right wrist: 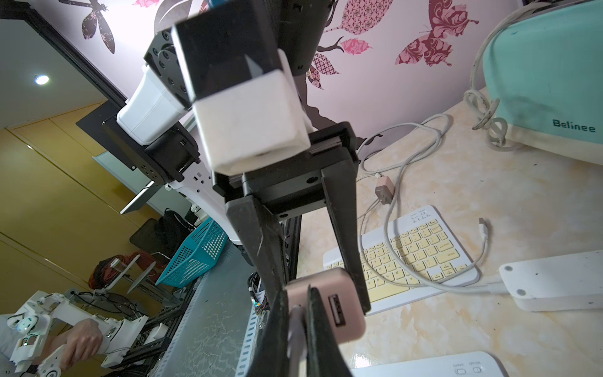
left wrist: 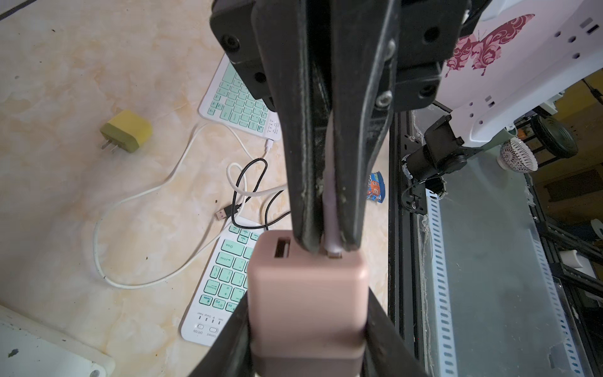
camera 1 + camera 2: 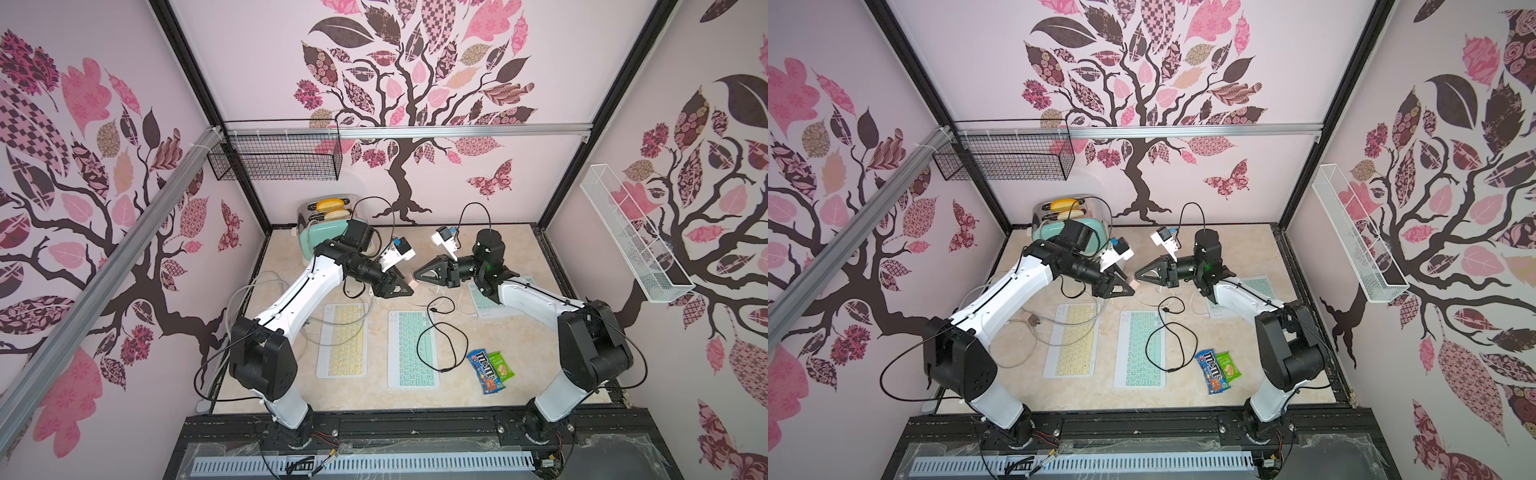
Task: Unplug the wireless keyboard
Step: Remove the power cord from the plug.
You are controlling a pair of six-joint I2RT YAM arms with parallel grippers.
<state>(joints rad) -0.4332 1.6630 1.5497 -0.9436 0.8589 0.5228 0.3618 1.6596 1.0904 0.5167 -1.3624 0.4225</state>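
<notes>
Marble surface point(image 3: 519, 374), three keyboards point(image 3: 342, 340) flat on it. Left claw point(image 2: 306, 342) clamps pink charger point(image 2: 306, 287) in air; right claw point(image 2: 329, 248) pinched shut on lilac plug point(image 2: 330, 202) seated in it. Best bet: pull straight along plug axis, charger braced, no twisting.

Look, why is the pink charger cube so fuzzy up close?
Left wrist view: the rose-pink plastic charger cube sits too near the lens and blurs, while the white keyboard with mint keys behind is sharp. Right wrist view: the cube looks soft too.
</notes>
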